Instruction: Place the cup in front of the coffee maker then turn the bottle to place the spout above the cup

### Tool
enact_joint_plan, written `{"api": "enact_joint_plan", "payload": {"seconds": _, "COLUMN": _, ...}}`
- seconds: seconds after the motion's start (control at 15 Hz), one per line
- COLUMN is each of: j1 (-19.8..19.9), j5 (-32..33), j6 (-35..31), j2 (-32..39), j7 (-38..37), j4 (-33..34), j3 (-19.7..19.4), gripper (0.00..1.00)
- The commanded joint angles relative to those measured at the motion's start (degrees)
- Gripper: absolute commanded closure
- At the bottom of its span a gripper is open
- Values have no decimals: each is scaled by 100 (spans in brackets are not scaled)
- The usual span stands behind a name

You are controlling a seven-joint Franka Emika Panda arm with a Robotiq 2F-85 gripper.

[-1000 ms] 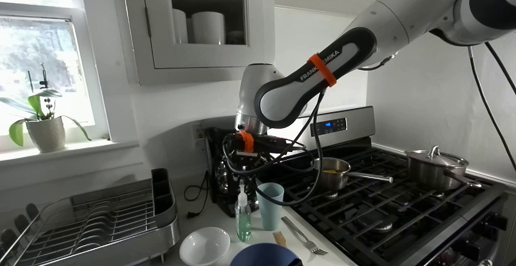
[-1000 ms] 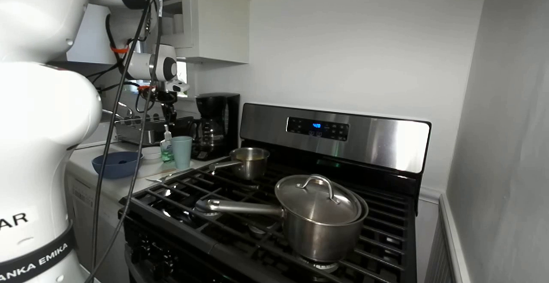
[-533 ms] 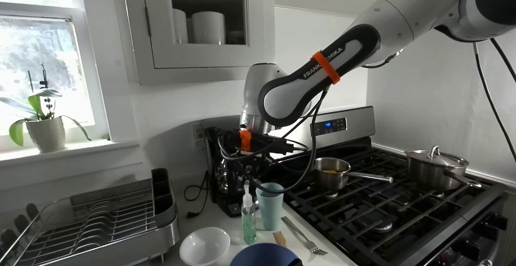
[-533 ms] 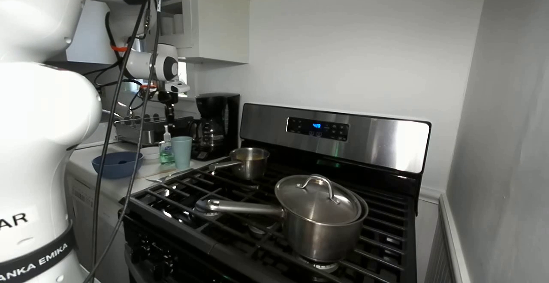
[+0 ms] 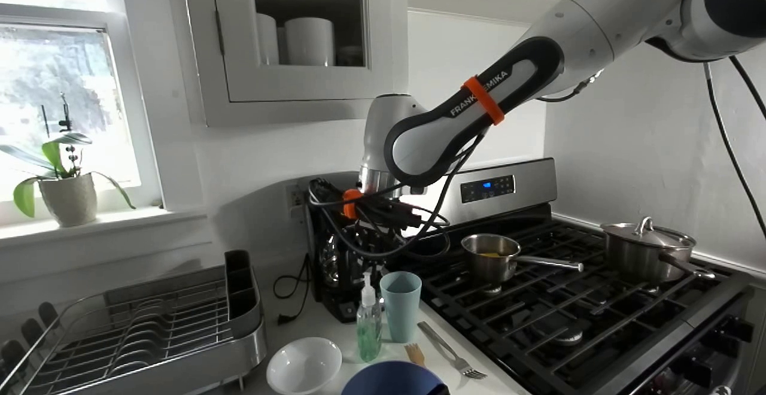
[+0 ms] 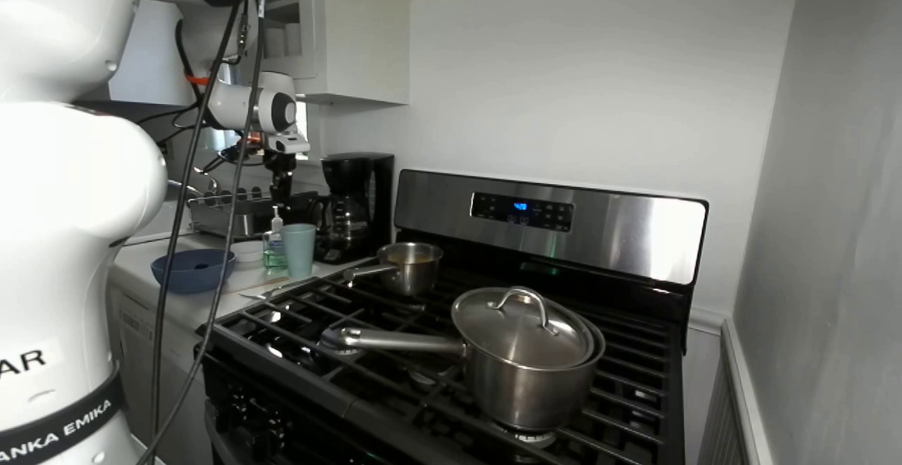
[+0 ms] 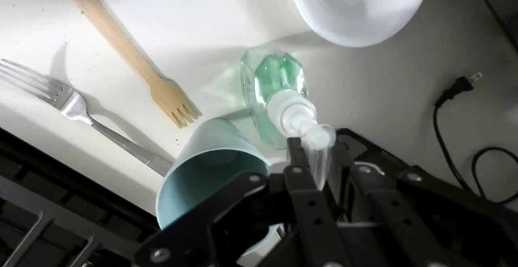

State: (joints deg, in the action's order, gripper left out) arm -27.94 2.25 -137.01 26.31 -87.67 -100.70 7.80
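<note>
The black two-fingered gripper [image 7: 319,150] is drawn nearly together, leaving only a narrow gap, and that gap is filled by the small, pale, translucent pump spout [image 7: 319,137], on which it is clamped. The spout tops one slim, clear bottle [image 5: 369,326] holding green liquid, which stands upright on the white countertop [image 7: 364,85]; the gripper hangs pointing down above it. Just beside the bottle, on the side toward the black-and-steel gas stove [image 6: 634,232], stands the single cup [image 5: 401,308], a pale blue-green handleless tumbler, also upright; whether the two touch cannot be told. Near them is one black drip coffee maker [image 6: 363,184] with one glass carafe [image 6: 349,218]. In the wrist view the spout lies next to the cup's round mouth, part of which the gripper hides. There are two bowls, a glossy white bowl [image 5: 304,366] and a dark blue bowl [image 6: 194,278]. Two forks lie on the countertop, a silvery metal fork [image 7: 75,106] and a light wooden fork [image 7: 133,56], their prongs pointing opposite ways. Two steel vessels sit on the stove: a small saucepan [image 6: 411,280] with something yellow inside and a larger lidded pot [image 6: 528,387]. One grey metal dish rack [image 5: 206,364], one leafy potted plant [image 5: 69,194] and one black plug [image 7: 454,90] also show.
</note>
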Motion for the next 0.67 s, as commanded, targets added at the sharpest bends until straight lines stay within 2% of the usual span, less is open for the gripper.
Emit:
{"api": "enact_joint_plan", "payload": {"seconds": 0.0, "j1": -65, "j5": -19, "j6": 44, "j2": -204, "j7": -814, "j4": -176, "j3": -65, "gripper": 94}}
{"api": "enact_joint_plan", "payload": {"seconds": 0.27, "j1": -89, "j5": 33, "j6": 94, "j2": -209, "j7": -1511, "j4": -163, "j3": -55, "gripper": 95}}
{"api": "enact_joint_plan", "payload": {"seconds": 0.47, "j1": -62, "j5": 99, "j6": 93, "j2": -246, "j7": -1603, "j4": -181, "j3": 4, "gripper": 94}}
{"api": "enact_joint_plan", "payload": {"seconds": 0.53, "j1": -32, "j5": 68, "j6": 28, "j2": -264, "j7": -1540, "j4": -206, "j3": 44, "gripper": 57}}
{"api": "enact_joint_plan", "payload": {"seconds": 0.6, "j1": -8, "j5": -4, "j6": 209, "j2": -282, "j7": -1501, "j4": -182, "j3": 89, "gripper": 56}}
